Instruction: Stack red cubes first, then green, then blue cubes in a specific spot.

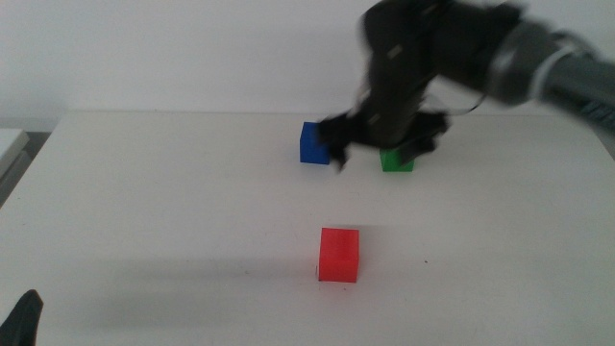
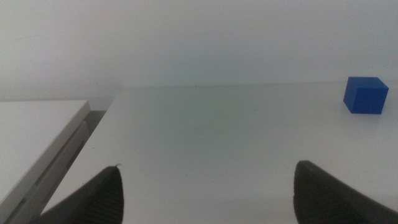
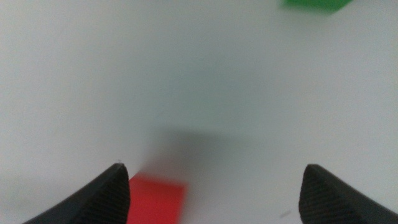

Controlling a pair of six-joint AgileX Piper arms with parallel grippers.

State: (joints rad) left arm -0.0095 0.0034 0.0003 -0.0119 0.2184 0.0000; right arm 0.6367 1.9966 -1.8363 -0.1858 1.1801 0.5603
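The red cube (image 1: 339, 255) sits alone on the white table at the front middle. The blue cube (image 1: 312, 142) and the green cube (image 1: 396, 160) stand at the back, a little apart. My right gripper (image 1: 380, 152) hangs blurred above the table between and over those two, jaws wide open and empty. In the right wrist view (image 3: 212, 168) the red cube (image 3: 155, 198) shows near one jaw and the green cube (image 3: 314, 4) at the picture's edge. My left gripper (image 1: 24, 317) waits at the front left, open (image 2: 207, 167), with the blue cube (image 2: 365, 95) far ahead. I cannot make out the spot's specks.
A second white surface (image 2: 37, 124) adjoins the table's left edge across a narrow gap. A pale wall (image 1: 192, 48) stands behind the table's back edge. The right arm's dark body (image 1: 452, 48) reaches in from the upper right.
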